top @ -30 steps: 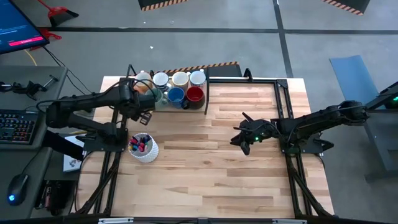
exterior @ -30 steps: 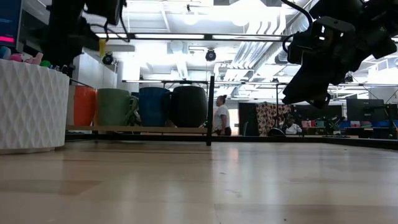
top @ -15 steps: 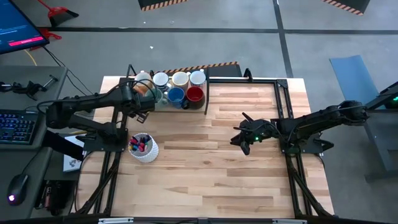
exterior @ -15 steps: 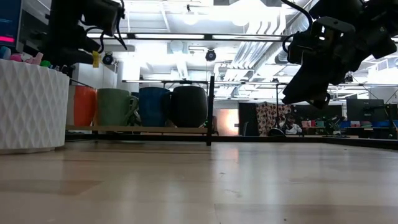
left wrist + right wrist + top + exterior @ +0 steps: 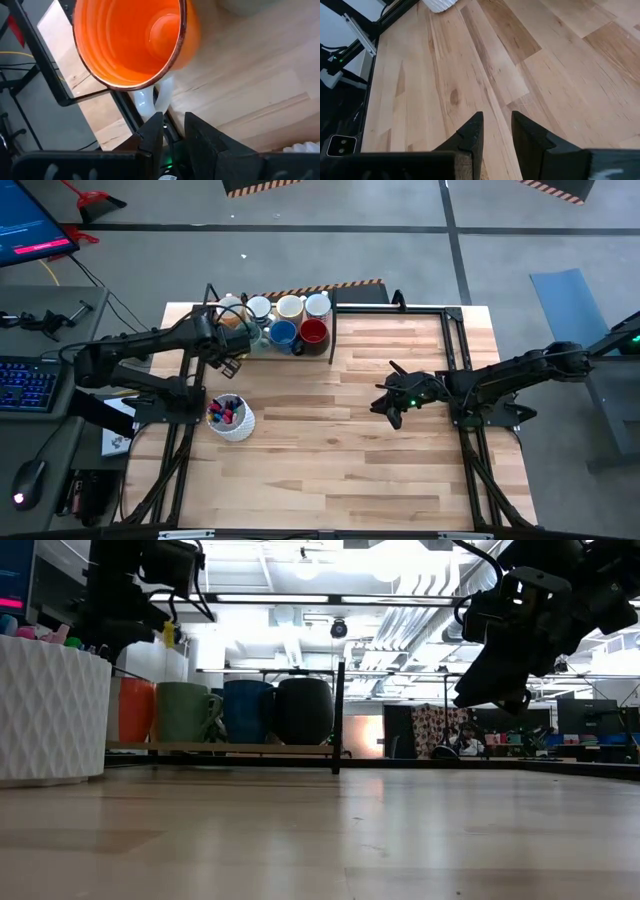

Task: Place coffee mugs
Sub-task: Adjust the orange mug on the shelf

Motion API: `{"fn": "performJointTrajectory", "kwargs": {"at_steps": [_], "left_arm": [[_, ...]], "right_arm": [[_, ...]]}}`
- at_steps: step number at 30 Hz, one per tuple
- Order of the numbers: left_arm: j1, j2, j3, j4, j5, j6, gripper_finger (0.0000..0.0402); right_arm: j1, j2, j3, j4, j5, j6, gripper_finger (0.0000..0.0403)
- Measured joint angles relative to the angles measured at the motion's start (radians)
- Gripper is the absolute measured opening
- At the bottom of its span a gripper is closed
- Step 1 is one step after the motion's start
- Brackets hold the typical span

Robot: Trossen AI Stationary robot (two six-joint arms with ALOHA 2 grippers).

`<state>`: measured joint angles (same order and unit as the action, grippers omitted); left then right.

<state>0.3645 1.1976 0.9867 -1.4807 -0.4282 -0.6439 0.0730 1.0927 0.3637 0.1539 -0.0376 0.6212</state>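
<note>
We find the coffee mugs [image 5: 278, 320] clustered in two rows at the far edge of the table [image 5: 330, 440], toward its left side, inside a low dark-framed tray [image 5: 333, 330]. The back row shows white or cream mugs; the front row runs orange mug [image 5: 136, 710], green mug [image 5: 187, 712], blue mug [image 5: 283, 334], and dark red mug [image 5: 313, 332] from left to right, standing close together (in the low view they line up shoulder to shoulder on the tray's ledge). The orange mug [image 5: 131, 42] fills the left wrist view, its white handle [image 5: 155, 100] pointing toward that arm's fingers. The left gripper [image 5: 226, 364] sits just beside the left end of the front row, over the table's left edge; its fingers [image 5: 150, 135] stand a narrow gap apart with the handle's tip just beyond them, and we cannot tell whether they grip it. Near the left edge, closer to the front, a white diamond-patterned pen holder [image 5: 231, 418] with markers stands well apart from the mugs. The right gripper [image 5: 390, 408] hangs above bare wood toward the table's right of centre, well away from the mugs, its fingers [image 5: 470, 135] slightly parted with nothing between them.
</note>
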Motion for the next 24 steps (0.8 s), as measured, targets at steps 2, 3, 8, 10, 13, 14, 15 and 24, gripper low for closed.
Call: {"fn": "performJointTrajectory", "kwargs": {"at_steps": [2, 3, 8, 10, 13, 14, 15, 24], "left_arm": [[0.001, 0.000, 0.000, 0.000, -0.005, -0.005, 0.0069], [0.003, 0.000, 0.000, 0.000, -0.009, -0.006, 0.0069], [0.025, 0.007, 0.000, 0.002, -0.016, 0.026, 0.0069], [0.032, 0.018, 0.000, 0.006, -0.023, 0.027, 0.0069], [0.045, 0.023, 0.000, 0.013, -0.030, 0.040, 0.0069], [0.050, 0.025, 0.000, 0.016, -0.030, 0.047, 0.0069], [0.054, 0.025, 0.000, 0.021, -0.033, 0.053, 0.0069], [0.096, 0.025, 0.000, 0.029, -0.043, 0.080, 0.0069]], "right_arm": [[0.000, 0.000, 0.000, 0.000, 0.000, 0.000, 0.0081], [0.000, 0.000, 0.000, 0.000, 0.000, 0.000, 0.0081], [0.000, 0.000, 0.000, 0.000, 0.000, 0.001, 0.0081], [0.000, 0.000, 0.000, 0.000, 0.000, 0.000, 0.0081], [0.000, 0.000, 0.000, 0.000, -0.001, 0.000, 0.0081], [0.000, 0.000, 0.000, 0.000, -0.001, 0.000, 0.0081], [0.000, 0.000, 0.000, 0.000, -0.001, 0.000, 0.0081], [0.000, 0.000, 0.000, 0.000, -0.001, 0.000, 0.0081]]}}
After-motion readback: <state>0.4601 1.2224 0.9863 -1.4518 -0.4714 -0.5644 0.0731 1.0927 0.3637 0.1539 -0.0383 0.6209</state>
